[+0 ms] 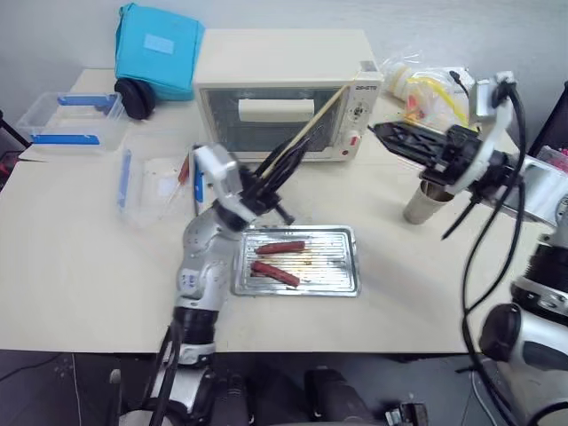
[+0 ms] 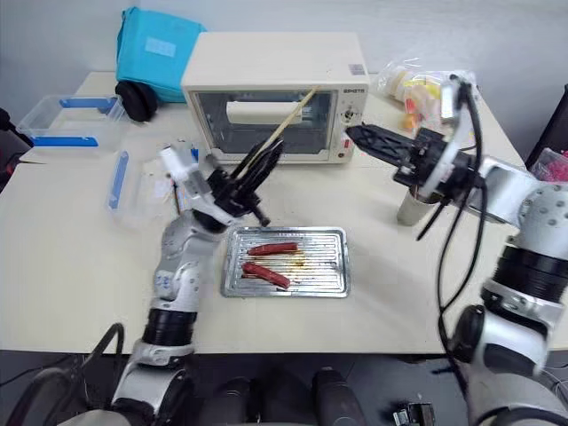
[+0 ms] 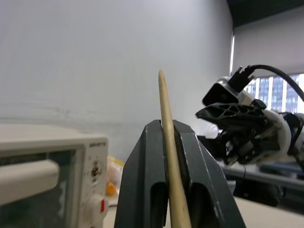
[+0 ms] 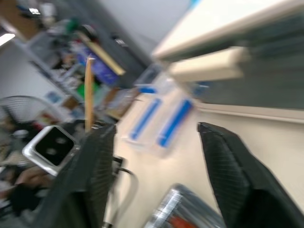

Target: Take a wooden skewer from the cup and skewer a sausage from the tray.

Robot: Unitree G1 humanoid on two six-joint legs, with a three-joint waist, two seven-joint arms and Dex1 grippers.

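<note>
Left tool [image 3: 168, 142] clamping wooden skewer [image 3: 167, 137], lower end hidden

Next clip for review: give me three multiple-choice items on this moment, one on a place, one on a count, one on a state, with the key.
1. Where does the cup stand?
A. On the table to the right of the tray
B. On top of the toaster oven
C. Inside the clear box

2. How many sausages lie in the tray?
A. One
B. Two
C. Four

3. What is the left gripper doing?
A. Standing open with nothing in it
B. Shut on the wooden skewer
C. Shut on a sausage

Key: 1 A, the cup stands on the table right of the tray, under the right gripper. 2 B, the darker sausage and a lighter one lie there. 3 B, the left wrist view shows the stick clamped between its fingers.
</note>
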